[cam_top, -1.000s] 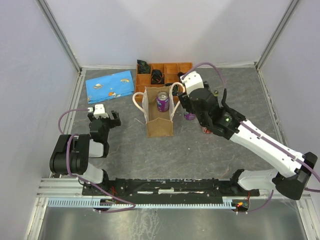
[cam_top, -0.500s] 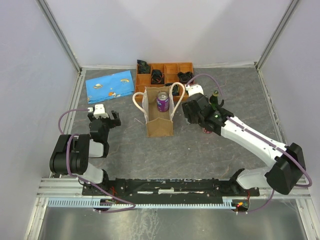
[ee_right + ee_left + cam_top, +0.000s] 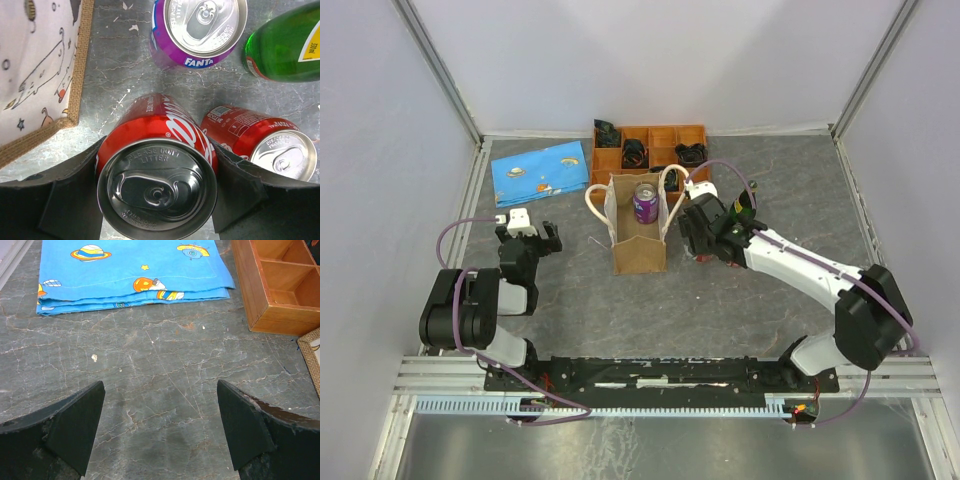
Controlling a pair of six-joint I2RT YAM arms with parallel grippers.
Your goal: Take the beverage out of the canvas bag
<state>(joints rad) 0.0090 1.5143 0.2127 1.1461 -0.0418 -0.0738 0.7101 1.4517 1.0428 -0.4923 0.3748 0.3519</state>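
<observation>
Just right of the canvas bag (image 3: 639, 252), our right gripper (image 3: 157, 172) pinches a red cola can (image 3: 165, 130), close to a second red can (image 3: 250, 135), a Fanta can (image 3: 200, 25) and a green bottle (image 3: 285, 45). A purple can (image 3: 646, 203) stands inside the bag. Far left, our left gripper (image 3: 160, 405) is spread above the surface (image 3: 160, 355).

A blue cloth (image 3: 540, 171), a wooden tray (image 3: 664, 138) and a canvas bag (image 3: 640, 257) are set on the grey table (image 3: 780, 180); a purple can (image 3: 200, 30), a red can (image 3: 260, 140) and a green bottle (image 3: 285, 45) are placed beside the bag
</observation>
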